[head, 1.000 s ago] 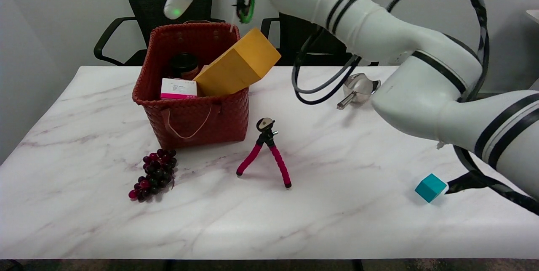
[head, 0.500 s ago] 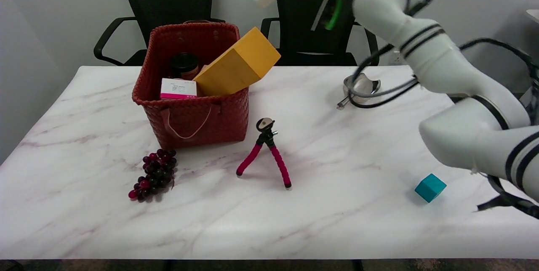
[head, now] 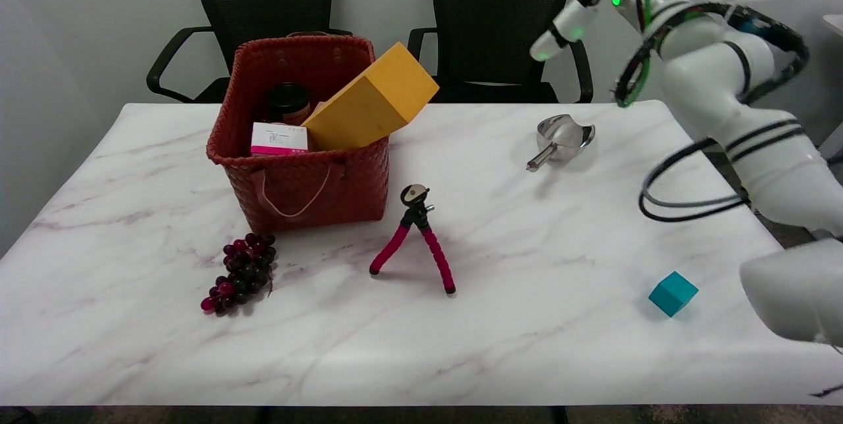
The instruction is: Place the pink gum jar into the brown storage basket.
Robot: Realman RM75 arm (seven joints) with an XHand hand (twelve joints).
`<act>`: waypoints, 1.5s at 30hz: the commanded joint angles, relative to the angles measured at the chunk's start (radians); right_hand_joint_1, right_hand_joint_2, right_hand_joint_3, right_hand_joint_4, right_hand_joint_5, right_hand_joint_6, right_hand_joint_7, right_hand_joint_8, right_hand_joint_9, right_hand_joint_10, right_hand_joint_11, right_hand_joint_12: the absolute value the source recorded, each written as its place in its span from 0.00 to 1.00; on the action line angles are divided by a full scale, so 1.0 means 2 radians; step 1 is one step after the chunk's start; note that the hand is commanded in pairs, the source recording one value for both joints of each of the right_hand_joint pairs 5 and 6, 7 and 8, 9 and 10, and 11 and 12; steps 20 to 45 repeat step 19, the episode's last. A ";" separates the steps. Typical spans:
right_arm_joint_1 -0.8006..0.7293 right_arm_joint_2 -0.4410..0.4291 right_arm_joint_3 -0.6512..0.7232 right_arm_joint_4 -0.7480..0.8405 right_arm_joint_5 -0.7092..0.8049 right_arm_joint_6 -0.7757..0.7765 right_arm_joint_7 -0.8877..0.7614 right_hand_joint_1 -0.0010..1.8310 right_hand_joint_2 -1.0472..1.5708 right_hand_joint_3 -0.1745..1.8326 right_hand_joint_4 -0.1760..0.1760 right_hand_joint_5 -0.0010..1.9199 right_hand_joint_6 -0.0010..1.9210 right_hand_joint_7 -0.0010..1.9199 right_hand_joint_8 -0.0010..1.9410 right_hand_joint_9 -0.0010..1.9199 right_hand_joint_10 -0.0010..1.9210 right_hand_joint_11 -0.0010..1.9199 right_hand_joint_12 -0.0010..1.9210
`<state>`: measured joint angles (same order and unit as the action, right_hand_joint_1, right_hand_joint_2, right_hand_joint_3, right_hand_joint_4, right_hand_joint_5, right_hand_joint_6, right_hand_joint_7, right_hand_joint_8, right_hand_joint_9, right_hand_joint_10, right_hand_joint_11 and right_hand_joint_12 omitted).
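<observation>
The pink gum jar (head: 278,139), white on top with a pink band, lies inside the brown woven storage basket (head: 309,184) at its front left. It sits beside a dark-lidded jar (head: 288,100) and a tilted yellow box (head: 372,106). My right hand (head: 579,6) is high in the air at the upper right, far from the basket and above the table's back edge. Only one straight finger (head: 560,32) with a green light and part of the hand show; nothing is in them. The rest is cut off by the picture's top edge.
A pink-legged mini tripod (head: 417,236) stands in front of the basket. Dark grapes (head: 242,272) lie front left, a steel scoop (head: 560,137) back right, a teal cube (head: 672,293) front right. My right arm (head: 744,114) and its cables hang over the table's right edge. Two black chairs stand behind.
My right arm has swung from above the basket far to the right and drawn back to the table's right side. The things in the basket and on the table have not moved.
</observation>
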<state>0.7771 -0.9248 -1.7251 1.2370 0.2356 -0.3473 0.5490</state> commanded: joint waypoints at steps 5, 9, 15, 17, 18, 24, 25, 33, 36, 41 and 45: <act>-0.257 0.074 0.164 0.069 -0.052 0.048 0.033 0.61 0.40 0.32 0.50 0.03 0.03 0.00 0.00 0.02 0.02 0.00 0.00; -0.295 0.069 0.186 0.064 -0.052 0.055 0.051 0.61 0.40 0.32 0.50 0.03 0.03 0.00 0.00 0.03 0.03 0.00 0.00; -0.346 0.051 0.237 0.061 -0.052 0.081 0.065 0.61 0.40 0.31 0.50 0.03 0.03 0.00 0.00 0.04 0.04 0.01 0.01; -0.356 0.045 0.252 0.069 -0.052 0.081 0.064 0.61 0.41 0.31 0.50 0.03 0.03 0.00 0.00 0.04 0.04 0.01 0.01; -0.363 0.044 0.259 0.075 -0.052 0.078 0.062 0.61 0.41 0.31 0.50 0.03 0.03 0.00 0.00 0.04 0.04 0.01 0.01; -0.368 0.044 0.264 0.080 -0.052 0.076 0.062 0.61 0.41 0.30 0.50 0.03 0.03 0.00 0.00 0.04 0.04 0.01 0.01; -0.368 0.044 0.264 0.080 -0.052 0.076 0.062 0.61 0.41 0.30 0.50 0.03 0.03 0.00 0.00 0.04 0.04 0.01 0.01; -0.368 0.044 0.264 0.080 -0.052 0.076 0.062 0.61 0.41 0.30 0.50 0.03 0.03 0.00 0.00 0.04 0.04 0.01 0.01; -0.368 0.044 0.264 0.080 -0.052 0.076 0.062 0.61 0.41 0.30 0.50 0.03 0.03 0.00 0.00 0.04 0.04 0.01 0.01; -0.368 0.044 0.264 0.080 -0.052 0.076 0.062 0.61 0.41 0.30 0.50 0.03 0.03 0.00 0.00 0.04 0.04 0.01 0.01; -0.368 0.044 0.264 0.080 -0.052 0.076 0.062 0.61 0.41 0.30 0.50 0.03 0.03 0.00 0.00 0.04 0.04 0.01 0.01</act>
